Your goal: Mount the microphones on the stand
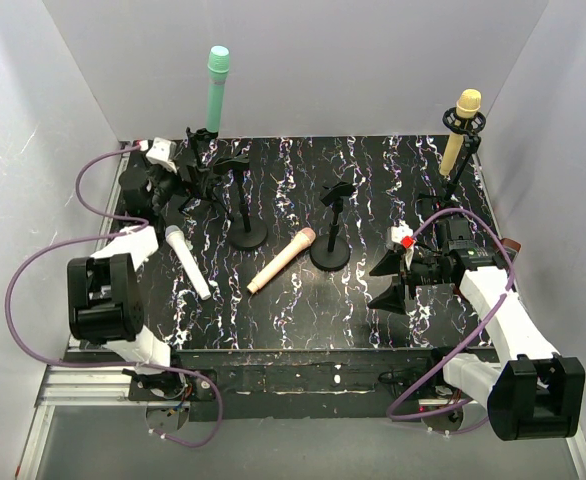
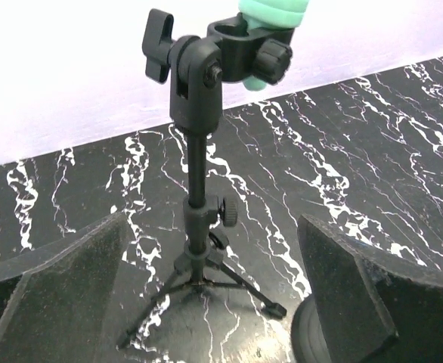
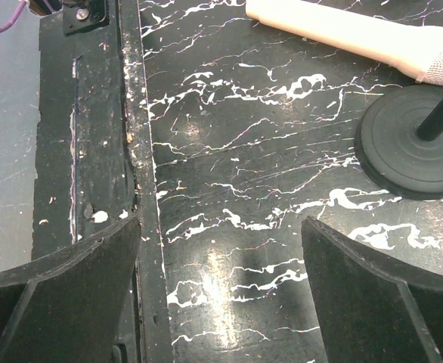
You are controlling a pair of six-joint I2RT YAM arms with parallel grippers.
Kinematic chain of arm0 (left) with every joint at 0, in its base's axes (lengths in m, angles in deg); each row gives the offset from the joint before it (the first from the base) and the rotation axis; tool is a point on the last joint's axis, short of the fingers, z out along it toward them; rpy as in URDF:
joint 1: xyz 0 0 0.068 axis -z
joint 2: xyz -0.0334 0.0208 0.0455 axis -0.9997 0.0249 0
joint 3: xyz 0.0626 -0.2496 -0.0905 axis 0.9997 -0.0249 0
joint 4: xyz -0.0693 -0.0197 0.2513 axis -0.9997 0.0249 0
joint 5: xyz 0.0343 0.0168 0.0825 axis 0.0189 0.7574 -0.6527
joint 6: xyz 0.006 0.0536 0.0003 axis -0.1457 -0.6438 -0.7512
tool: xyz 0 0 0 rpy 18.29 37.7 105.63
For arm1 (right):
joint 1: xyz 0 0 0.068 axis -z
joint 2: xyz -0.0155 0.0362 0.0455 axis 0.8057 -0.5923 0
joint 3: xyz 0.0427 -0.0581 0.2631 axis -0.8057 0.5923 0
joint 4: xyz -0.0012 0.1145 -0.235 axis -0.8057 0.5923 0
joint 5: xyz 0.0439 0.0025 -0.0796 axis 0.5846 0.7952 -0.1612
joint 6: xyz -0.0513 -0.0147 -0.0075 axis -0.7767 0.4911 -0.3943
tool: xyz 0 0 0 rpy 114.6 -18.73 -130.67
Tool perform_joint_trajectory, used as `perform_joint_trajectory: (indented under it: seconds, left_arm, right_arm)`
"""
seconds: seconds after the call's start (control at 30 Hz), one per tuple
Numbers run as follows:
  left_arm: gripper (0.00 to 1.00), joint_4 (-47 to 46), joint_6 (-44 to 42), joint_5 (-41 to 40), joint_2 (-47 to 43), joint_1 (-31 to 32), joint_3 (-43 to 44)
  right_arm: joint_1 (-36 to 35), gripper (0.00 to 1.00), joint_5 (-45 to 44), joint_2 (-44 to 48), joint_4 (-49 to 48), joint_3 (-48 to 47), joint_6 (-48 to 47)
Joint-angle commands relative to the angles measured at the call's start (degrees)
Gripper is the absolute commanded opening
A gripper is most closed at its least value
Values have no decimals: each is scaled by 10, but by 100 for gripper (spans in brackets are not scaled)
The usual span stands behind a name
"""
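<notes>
Fingers (image 2: 55, 295) of the left gripper (image 2: 210, 249) stand spread wide with nothing between them, facing a tripod stand (image 2: 199, 181) just beyond. On the right gripper (image 3: 220, 227) the fingers are likewise released and grip nothing, hovering over the marbled black table (image 3: 229, 151) near its front edge.

At near left, the white microphone (image 1: 188, 262) lies flat on the table. Near centre, the pink microphone (image 1: 281, 262) also lies flat, its head close to the base of a round-base stand (image 1: 331, 235). Left of that stands a second round-base stand (image 1: 245, 215), between the two loose microphones.

At far left, the teal microphone (image 1: 216, 90) sits upright in the clip (image 2: 240, 53) of the tripod stand. At far right, the yellow microphone (image 1: 460, 135) is held, slightly tilted, at the top of a corner stand (image 1: 455, 170).
</notes>
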Motion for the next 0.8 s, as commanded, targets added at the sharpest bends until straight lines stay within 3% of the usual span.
perform_joint_trajectory:
  seconds: [0.0,0.2,0.37,0.77]
  left_arm:
    - [98,37,26,-52,-97,-3,-50]
    - [98,158,88,-71,-220,-3,-82]
    - [98,284,270,-168,-300,-6,-114]
    - [98,448,319,17,-389,-7,-150]
  right_arm:
    - [3,93,9,11,7,-19,-8]
    - [4,93,8,15,7,-19,-7]
    - [7,93,9,16,7,-19,-5]
    - [16,93,11,15,-3,-17,5]
